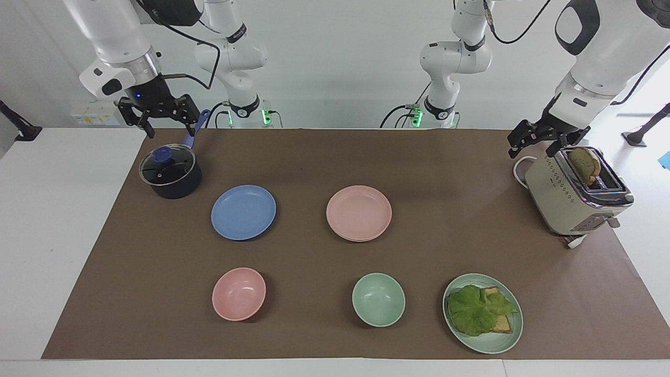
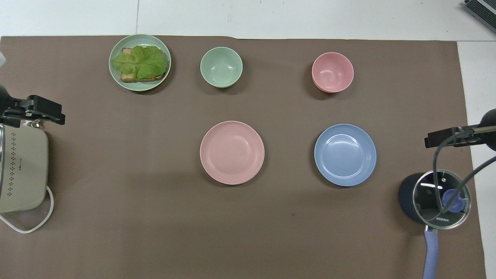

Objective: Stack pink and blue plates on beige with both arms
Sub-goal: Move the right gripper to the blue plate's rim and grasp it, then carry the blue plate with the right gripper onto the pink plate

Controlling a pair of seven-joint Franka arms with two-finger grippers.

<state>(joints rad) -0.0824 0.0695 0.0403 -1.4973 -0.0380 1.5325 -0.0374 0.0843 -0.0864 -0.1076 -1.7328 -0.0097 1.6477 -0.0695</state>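
Hovering: right claw (image 1: 169,127) (open) near saucepan (image 1: 171,172).

Bright, even light from above. Soft short shadows under pink plate (image 1: 358,212) & blue plate (image 1: 243,211). Glare on pot lid (image 2: 441,199). Sharp throughout.

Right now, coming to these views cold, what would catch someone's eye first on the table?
Probably the pink plate and blue plate, side by side mid-mat, the blue one toward the right arm's end; a thin pale edge shows beneath the pink one. Next, the green plate with lettuce on toast, farther from the robots, toward the left arm's end. Both tools hang open and empty: the right tool above the lidded saucepan, the left tool by the toaster.
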